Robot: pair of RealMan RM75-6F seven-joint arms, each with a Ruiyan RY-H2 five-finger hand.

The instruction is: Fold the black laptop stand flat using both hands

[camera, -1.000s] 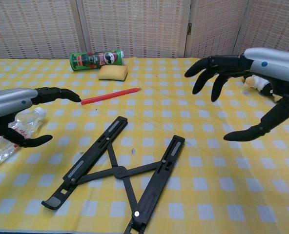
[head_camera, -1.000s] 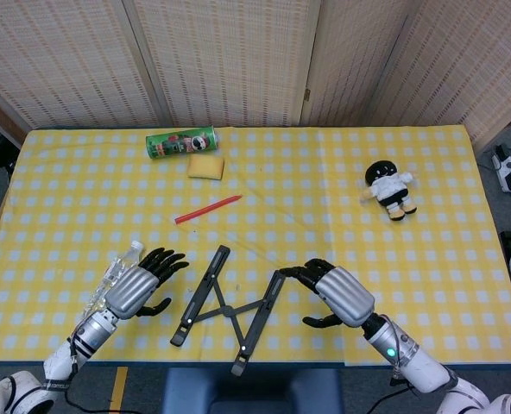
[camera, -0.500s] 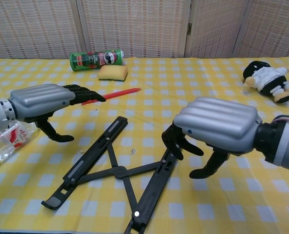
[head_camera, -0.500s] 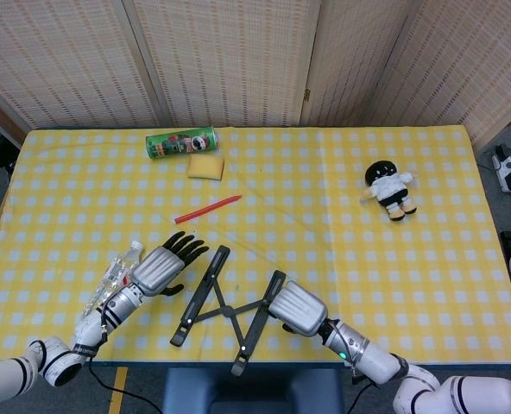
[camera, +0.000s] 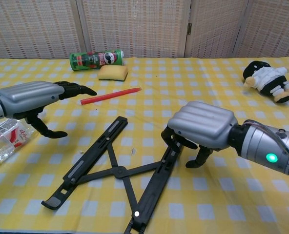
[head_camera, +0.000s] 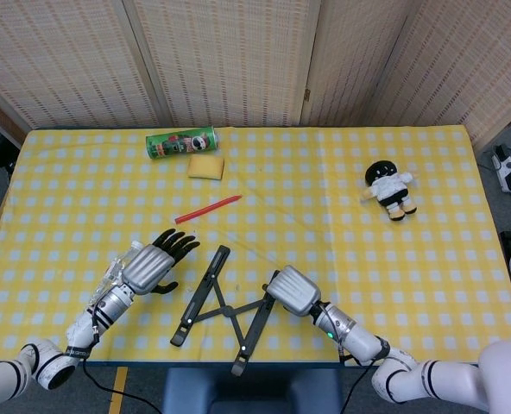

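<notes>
Yellow checked tablecloth [head_camera: 324, 172] before woven screens [head_camera: 238, 60].

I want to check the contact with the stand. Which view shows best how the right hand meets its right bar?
The chest view: the right hand has its fingers curled down onto the upper end of the laptop stand. In the head view, the hand's back hides its fingers and the contact.

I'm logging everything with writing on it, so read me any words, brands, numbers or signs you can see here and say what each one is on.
Green can: printed label with a face logo, lettering too blurred to read.
Plastic bottle: red-and-white label, text too small to read.
Laptop stand, red pen, yellow sponge, plush doll: no text visible.
</notes>
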